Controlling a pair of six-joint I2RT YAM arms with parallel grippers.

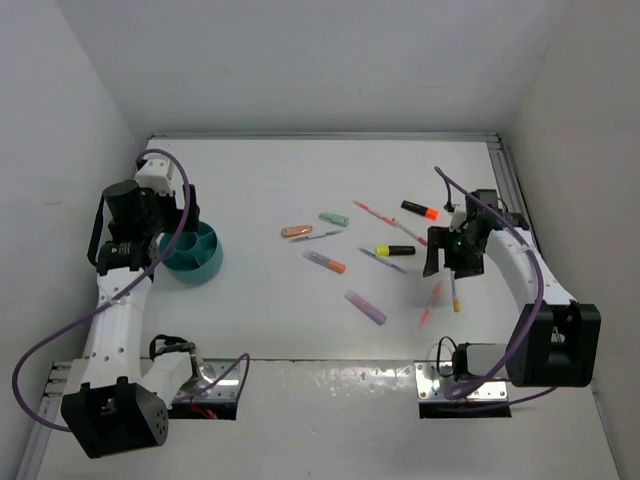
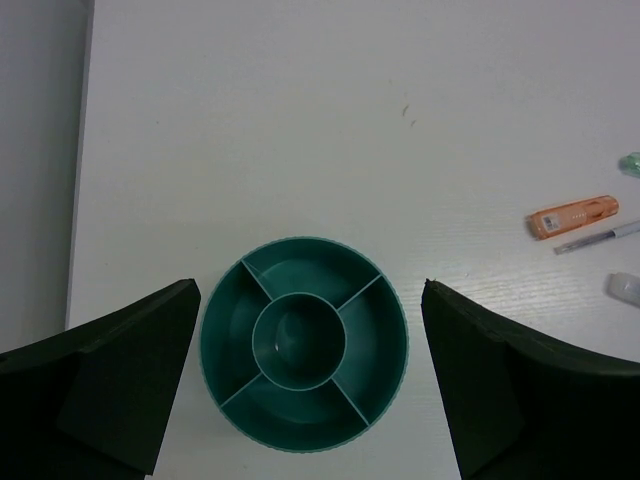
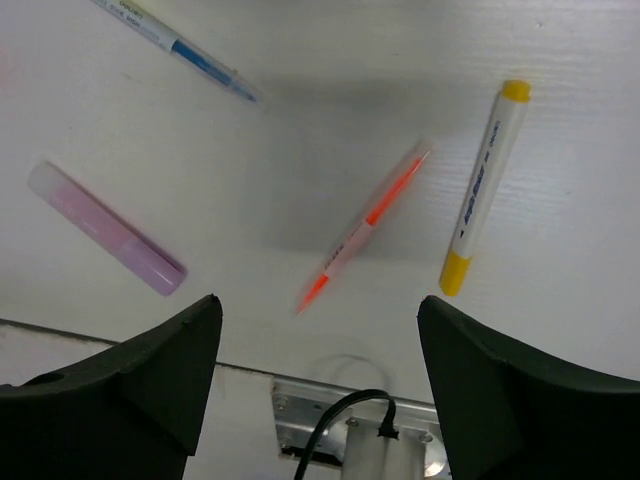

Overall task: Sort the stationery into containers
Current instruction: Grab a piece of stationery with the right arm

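The teal bowl with inner dividers stands at the left; in the left wrist view its rim shows and every compartment is empty. My left gripper hovers open over it, one finger on each side. The stationery lies scattered mid-right: an orange highlighter, a mint one, a purple one, and black markers with a yellow cap and an orange cap. My right gripper is open and empty above an orange pen and a white marker with yellow ends.
A purple-and-orange marker, a thin grey pen, a pink pen and a blue pen also lie on the white table. A metal mounting plate with a cable sits at the near edge. White walls enclose three sides.
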